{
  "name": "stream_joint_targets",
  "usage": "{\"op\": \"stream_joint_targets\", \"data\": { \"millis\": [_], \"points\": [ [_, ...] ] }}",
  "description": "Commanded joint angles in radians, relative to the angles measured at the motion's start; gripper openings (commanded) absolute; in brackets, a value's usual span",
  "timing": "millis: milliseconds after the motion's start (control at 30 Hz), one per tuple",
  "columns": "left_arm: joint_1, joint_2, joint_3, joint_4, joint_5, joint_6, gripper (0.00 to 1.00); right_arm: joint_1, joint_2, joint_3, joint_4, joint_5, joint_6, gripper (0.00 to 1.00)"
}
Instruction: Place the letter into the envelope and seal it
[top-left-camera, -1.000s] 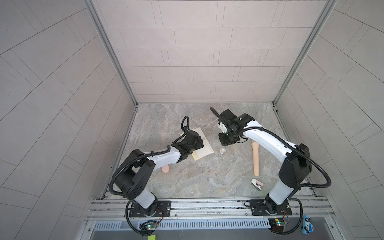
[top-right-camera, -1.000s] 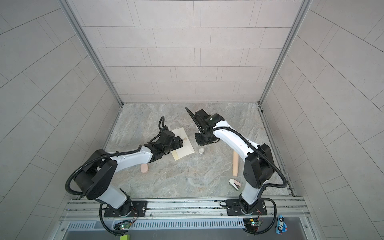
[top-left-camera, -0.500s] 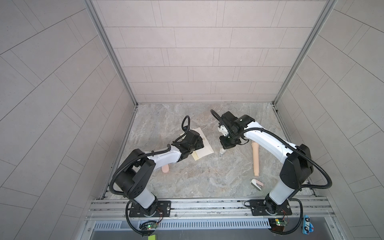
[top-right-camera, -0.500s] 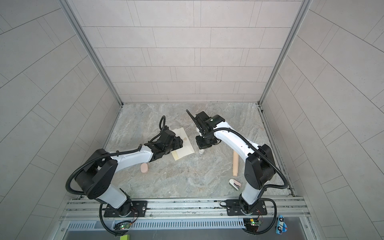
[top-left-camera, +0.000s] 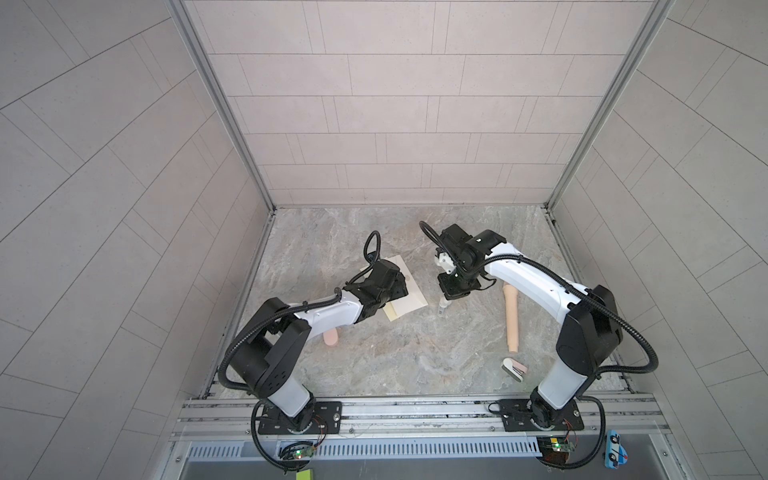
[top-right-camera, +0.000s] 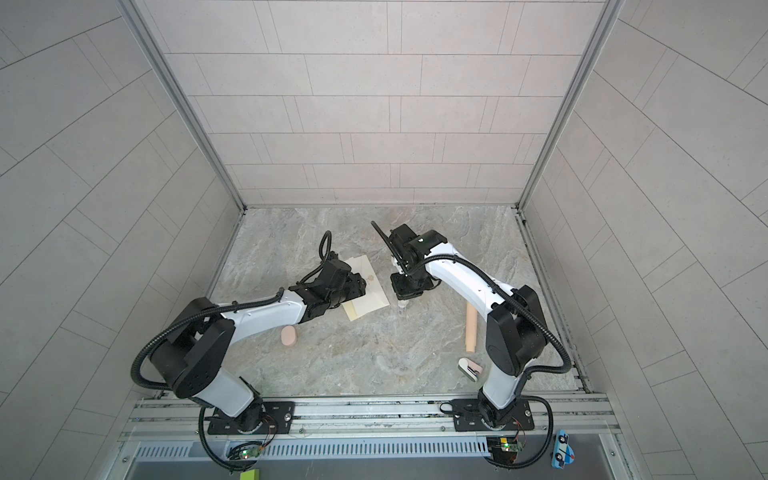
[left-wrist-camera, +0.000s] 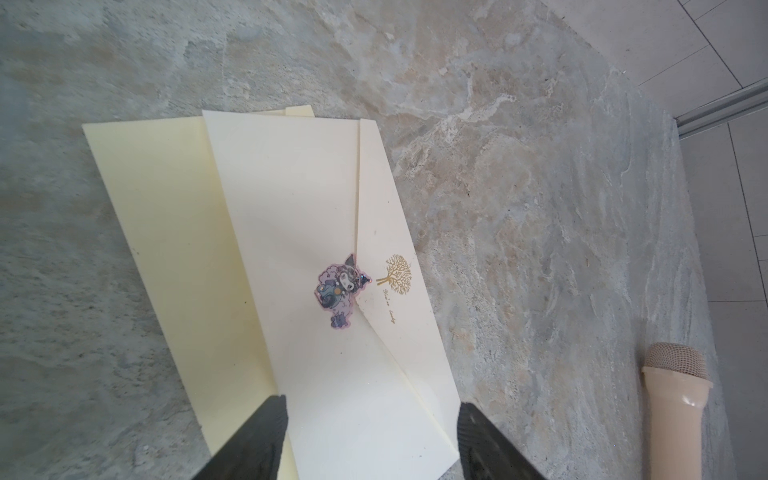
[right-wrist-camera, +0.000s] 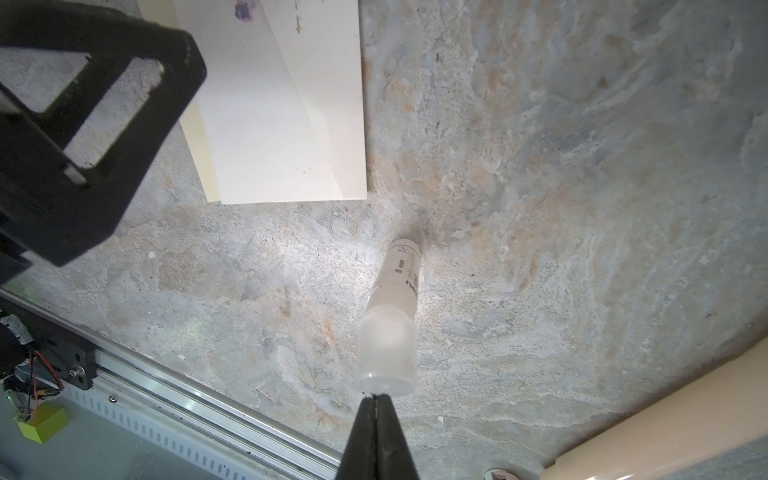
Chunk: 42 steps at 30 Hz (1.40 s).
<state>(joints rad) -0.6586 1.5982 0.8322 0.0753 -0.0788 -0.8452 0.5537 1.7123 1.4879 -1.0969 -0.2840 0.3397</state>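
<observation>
We judge the task nearly done. The envelope (left-wrist-camera: 291, 232) lies flat near the middle of the counter (top-left-camera: 374, 357), its flap folded down and a small cartoon sticker (left-wrist-camera: 338, 291) bridging the flap's tip and the body. No letter shows anywhere, so we take it to be inside. The pale yellow paper (left-wrist-camera: 166, 232) under the envelope is a separate sheet. At most, a press on the sticker is left.

In a top view the envelope's (top-left-camera: 411, 293) long axis runs from about 11 o'clock to 5 o'clock, and the flap's tip seems to point toward 8 o'clock.

The left end effector (left-wrist-camera: 372, 405) is spread over the envelope's 5 o'clock end and pinches nothing. The right end effector (right-wrist-camera: 376, 399) is pressed together and empty, at the cap of a white tube (right-wrist-camera: 395, 316) just beside the envelope at 4 o'clock.
</observation>
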Motion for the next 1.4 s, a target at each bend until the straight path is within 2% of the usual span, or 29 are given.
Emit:
{"op": "stream_joint_targets", "data": {
  "millis": [0, 1367],
  "points": [
    [0.004, 0.006, 0.025, -0.014, -0.015, 0.002, 0.71, 0.0, 0.013, 0.005, -0.02, 0.006, -0.013, 0.07],
    [-0.004, 0.012, 0.044, -0.019, 0.013, 0.031, 0.71, -0.004, 0.058, 0.016, 0.009, 0.028, -0.011, 0.06]
  ]
}}
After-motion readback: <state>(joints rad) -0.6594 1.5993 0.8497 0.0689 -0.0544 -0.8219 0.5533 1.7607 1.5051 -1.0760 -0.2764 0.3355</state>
